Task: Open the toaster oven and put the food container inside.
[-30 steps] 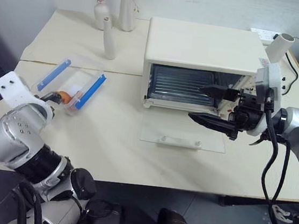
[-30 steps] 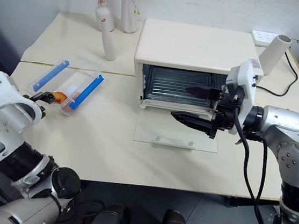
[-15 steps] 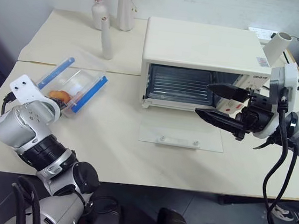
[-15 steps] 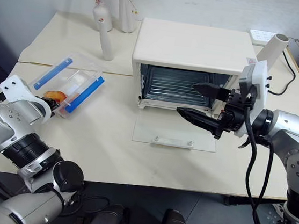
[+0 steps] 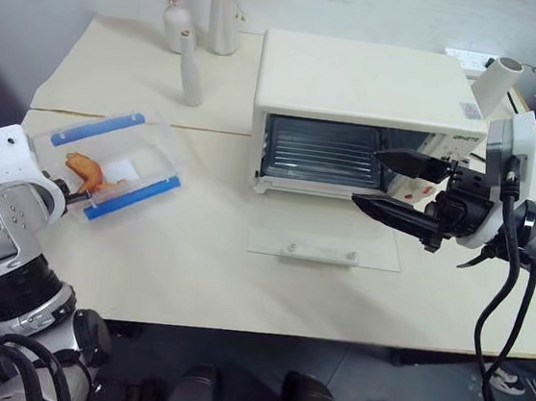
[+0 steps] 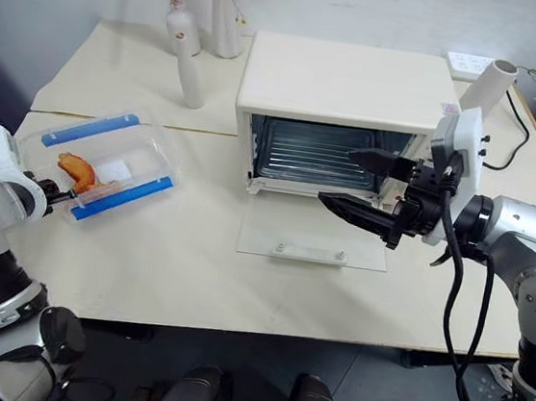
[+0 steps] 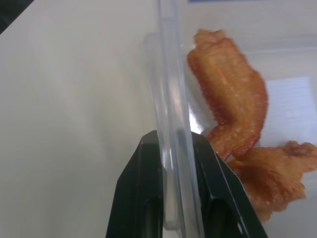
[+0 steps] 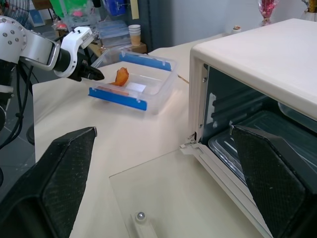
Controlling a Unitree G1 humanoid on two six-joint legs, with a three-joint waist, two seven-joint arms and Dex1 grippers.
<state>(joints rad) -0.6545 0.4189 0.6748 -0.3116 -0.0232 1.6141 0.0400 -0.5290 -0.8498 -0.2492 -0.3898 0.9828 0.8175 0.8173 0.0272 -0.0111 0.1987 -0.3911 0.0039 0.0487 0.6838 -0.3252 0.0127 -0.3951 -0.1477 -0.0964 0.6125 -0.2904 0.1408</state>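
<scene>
The food container, a clear box with blue clip strips and orange food inside, sits at the table's left. My left gripper is shut on its near short wall. The left wrist view shows both black fingers pinching that clear rim, with the orange food just beyond. The cream toaster oven stands at the back centre, and its glass door lies flat open on the table. My right gripper hovers open over the door, in front of the oven's mouth, holding nothing.
Two vases and a slim white bottle stand behind the container at the back left. A white cylinder and a black cable sit to the right of the oven. Bare tabletop lies between the container and the door.
My left gripper has shut on the container's rim and drawn back to the left. The container has swung round and slid left with it. The right gripper has stayed put, open.
</scene>
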